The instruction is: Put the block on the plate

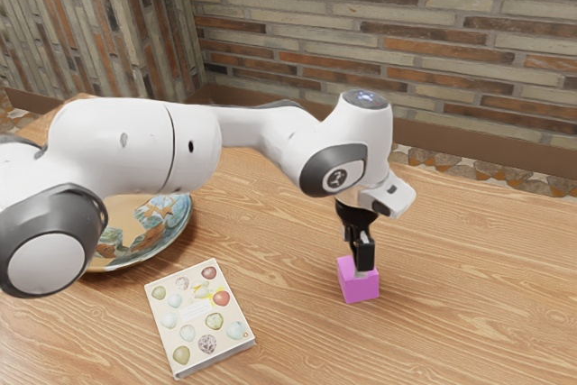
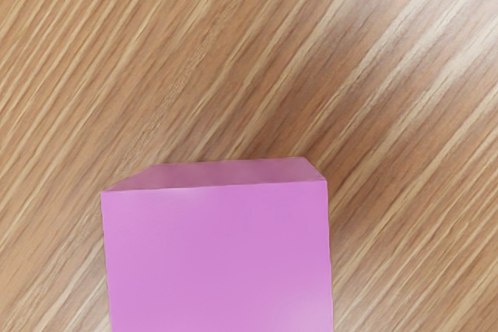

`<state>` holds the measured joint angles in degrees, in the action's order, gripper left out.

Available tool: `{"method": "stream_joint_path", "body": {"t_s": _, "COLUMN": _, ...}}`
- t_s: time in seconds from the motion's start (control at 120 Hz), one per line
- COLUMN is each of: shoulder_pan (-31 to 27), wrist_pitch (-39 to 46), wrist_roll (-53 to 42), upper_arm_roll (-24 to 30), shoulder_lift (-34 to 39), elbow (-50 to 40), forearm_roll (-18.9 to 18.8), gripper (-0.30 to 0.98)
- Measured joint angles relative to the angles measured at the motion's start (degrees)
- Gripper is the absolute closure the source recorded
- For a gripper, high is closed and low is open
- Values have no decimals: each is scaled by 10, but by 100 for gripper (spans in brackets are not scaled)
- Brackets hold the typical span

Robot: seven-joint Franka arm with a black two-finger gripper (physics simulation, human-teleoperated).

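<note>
Block [image 1: 359, 289] at tool [image 1: 361, 271], apart from plate [image 1: 177, 225]

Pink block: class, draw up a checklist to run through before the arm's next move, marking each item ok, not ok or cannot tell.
1. Gripper at the block: ok.
2. Block held securely: cannot tell.
3. Block on the plate: not ok, it is well to the exterior view's right.
4. Book apart from the block: ok.
5. Whole plate visible: not ok, the arm hides part.
</note>
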<state>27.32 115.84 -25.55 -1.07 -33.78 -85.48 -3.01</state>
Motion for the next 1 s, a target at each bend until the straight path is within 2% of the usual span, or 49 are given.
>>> {"method": "stream_joint_path", "body": {"t_s": 0.333, "shoulder_pan": -10, "wrist_pitch": 56, "wrist_roll": -64, "upper_arm_roll": -4, "shoulder_lift": -40, "elbow": 0, "forearm_roll": 23, "gripper": 0}}
{"method": "stream_joint_path", "body": {"t_s": 0.825, "shoulder_pan": -8, "wrist_pitch": 87, "wrist_roll": -112, "upper_arm_roll": -6, "shoulder_lift": -64, "elbow": -2, "forearm_roll": 43, "gripper": 0}}
{"method": "stream_joint_path", "body": {"t_s": 1.0, "shoulder_pan": -5, "wrist_pitch": 89, "wrist_roll": -121, "upper_arm_roll": -6, "shoulder_lift": -61, "elbow": 0, "forearm_roll": 44, "gripper": 19}}
